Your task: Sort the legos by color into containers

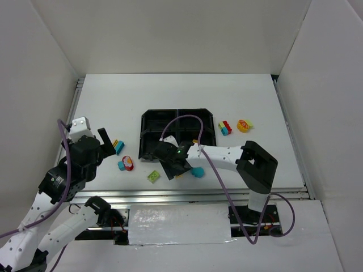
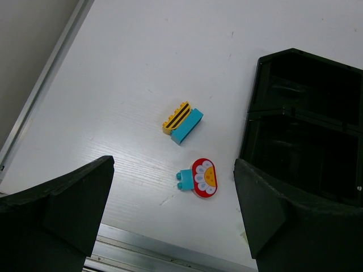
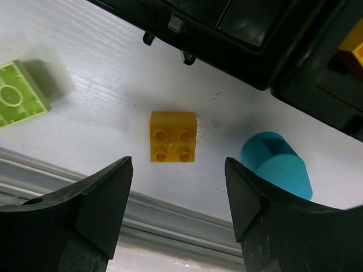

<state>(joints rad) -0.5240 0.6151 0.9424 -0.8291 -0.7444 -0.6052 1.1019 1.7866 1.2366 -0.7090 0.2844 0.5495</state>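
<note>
The black tray (image 1: 150, 122) of four containers sits mid-table. My right gripper (image 3: 178, 170) hovers open by the tray's near edge (image 3: 244, 34), holding nothing. A yellow four-stud lego (image 3: 173, 136) lies on the table just past its fingertips. A lime green lego (image 3: 20, 93) lies to the left and a rounded cyan one (image 3: 276, 165) to the right. Another yellow lego (image 3: 354, 51) lies inside a tray compartment. My left gripper (image 2: 173, 170) is wide open and empty, above a red flower piece (image 2: 204, 177) joined to a small cyan lego (image 2: 185, 178). Beyond lies a yellow striped lego with a cyan one (image 2: 182, 120).
Right of the tray lie a red, blue and yellow cluster (image 1: 225, 128) and a round red-and-yellow piece (image 1: 244, 125). A metal rail (image 1: 187, 195) runs along the table's near edge, close behind both grippers. White walls enclose the table.
</note>
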